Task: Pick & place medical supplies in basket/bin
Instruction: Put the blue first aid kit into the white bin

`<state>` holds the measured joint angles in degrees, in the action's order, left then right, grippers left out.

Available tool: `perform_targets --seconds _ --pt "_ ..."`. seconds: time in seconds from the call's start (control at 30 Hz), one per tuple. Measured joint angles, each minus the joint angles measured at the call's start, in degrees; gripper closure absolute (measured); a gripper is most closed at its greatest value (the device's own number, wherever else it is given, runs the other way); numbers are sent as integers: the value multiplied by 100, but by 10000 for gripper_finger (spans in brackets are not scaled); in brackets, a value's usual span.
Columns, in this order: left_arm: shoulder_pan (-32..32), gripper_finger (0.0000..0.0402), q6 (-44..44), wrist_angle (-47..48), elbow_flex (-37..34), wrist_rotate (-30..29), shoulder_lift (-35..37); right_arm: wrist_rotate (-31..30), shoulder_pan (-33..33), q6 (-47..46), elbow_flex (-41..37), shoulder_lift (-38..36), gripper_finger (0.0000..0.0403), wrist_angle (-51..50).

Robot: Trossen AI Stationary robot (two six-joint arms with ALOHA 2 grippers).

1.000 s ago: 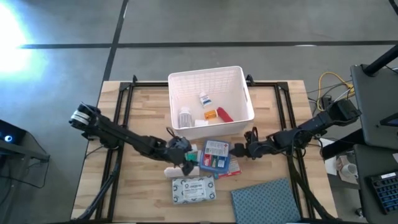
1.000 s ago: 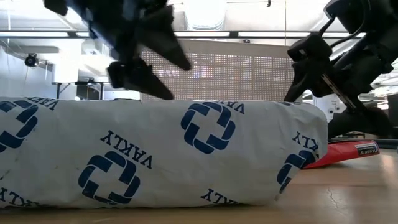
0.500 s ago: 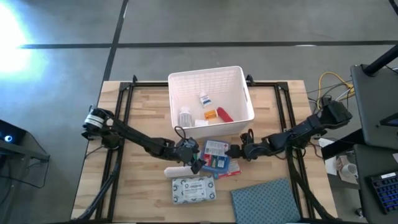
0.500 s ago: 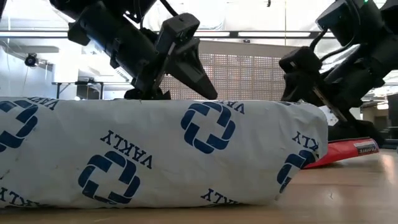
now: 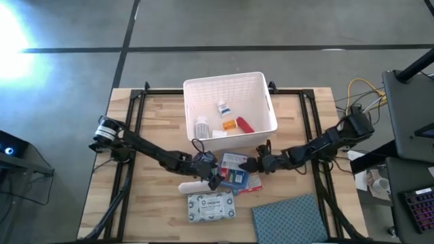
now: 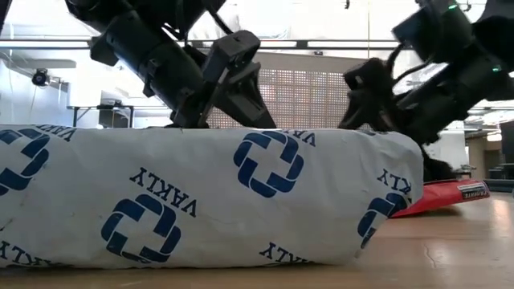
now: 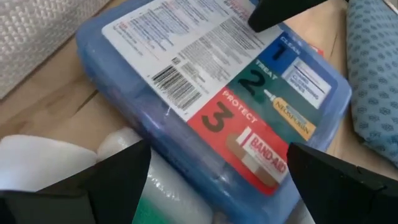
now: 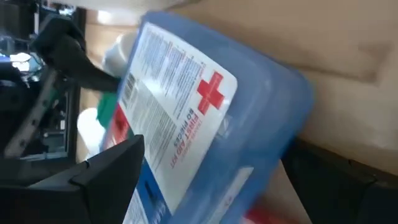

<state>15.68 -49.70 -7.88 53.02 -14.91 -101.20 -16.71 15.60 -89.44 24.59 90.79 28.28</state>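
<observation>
nearest me the pale packet (image 5: 211, 207) lies untouched; past it both arms have closed in on the blue first-aid box (image 5: 235, 170), left gripper (image 5: 214, 177) and right gripper (image 5: 249, 165) each spread wide at opposite ends, not clamped yet, a two-armed lift looks likely; beyond, the basket (image 5: 230, 85) holds several supplies

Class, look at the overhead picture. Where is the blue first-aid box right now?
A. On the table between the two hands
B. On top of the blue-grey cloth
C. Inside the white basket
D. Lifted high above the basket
A. The blue first-aid box lies on the table, in front of the basket, with the left hand and right hand at its two sides.
</observation>
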Motion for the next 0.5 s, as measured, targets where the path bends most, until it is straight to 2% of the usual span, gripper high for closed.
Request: perform_targets --seconds 0.1,0.27,0.5 --pt "-9 48 -18 20 167 105 -154 70 -83 199 198 202 44 -19" --pt "-6 48 218 34 484 184 -365 548 -141 655 593 400 44 26" --pt "-26 48 376 399 537 165 -259 625 -136 1061 829 -57 61 -667"
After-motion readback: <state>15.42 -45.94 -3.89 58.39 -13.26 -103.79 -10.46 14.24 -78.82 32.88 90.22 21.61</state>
